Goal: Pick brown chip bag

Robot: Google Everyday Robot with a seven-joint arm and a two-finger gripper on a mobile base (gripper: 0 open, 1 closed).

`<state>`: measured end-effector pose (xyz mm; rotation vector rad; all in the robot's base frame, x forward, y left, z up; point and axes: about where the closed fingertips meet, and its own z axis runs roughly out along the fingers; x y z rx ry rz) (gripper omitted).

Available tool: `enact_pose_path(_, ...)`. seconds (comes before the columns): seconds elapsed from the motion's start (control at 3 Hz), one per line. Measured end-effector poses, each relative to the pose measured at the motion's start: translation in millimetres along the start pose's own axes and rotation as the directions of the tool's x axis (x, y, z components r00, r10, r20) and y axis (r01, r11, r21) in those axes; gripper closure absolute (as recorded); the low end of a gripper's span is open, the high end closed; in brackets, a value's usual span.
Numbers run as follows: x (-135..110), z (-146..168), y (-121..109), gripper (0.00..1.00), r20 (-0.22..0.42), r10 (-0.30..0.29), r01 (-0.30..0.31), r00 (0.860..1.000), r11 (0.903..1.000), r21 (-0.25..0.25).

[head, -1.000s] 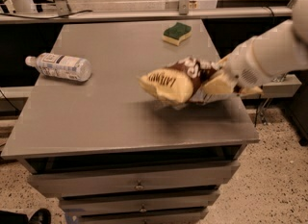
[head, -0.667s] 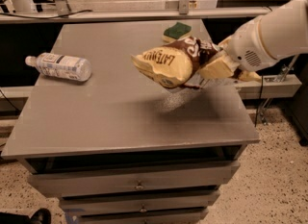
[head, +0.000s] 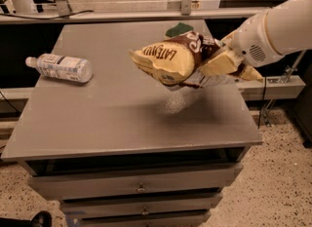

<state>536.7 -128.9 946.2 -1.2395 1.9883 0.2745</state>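
Brown chip bag (head: 174,58), a crinkly pillow-shaped packet with a dark brown middle and pale yellow ends, hangs in the air at centre right of the frame, clear of the tabletop, its yellow end pointing left and its lettering tilted. The gripper (head: 215,63) grasps the bag's right end, its fingers clamped on the crumpled foil, at the tip of the white robot arm (head: 273,31) that enters from the upper right. Below the bag, the grey rectangular table (head: 122,119) shows a soft shadow. Just behind the bag's top edge, near the table's far side, a green sponge (head: 178,28) peeks out, partly hidden. Well apart, at the left of the table, a clear plastic bottle (head: 61,67) lies on its side. Grey drawers (head: 139,184) run under the tabletop.
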Motion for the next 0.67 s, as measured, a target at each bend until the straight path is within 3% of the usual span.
enact_pose_path(0.33,-30.2,-5.1,-12.0,1.00,0.055,-0.033,0.030,0.998,0.9984,0.047)
enact_pose_path(0.67,-31.3,-5.4,-12.6,1.00,0.058,-0.034,0.031,0.998,0.9983,0.050)
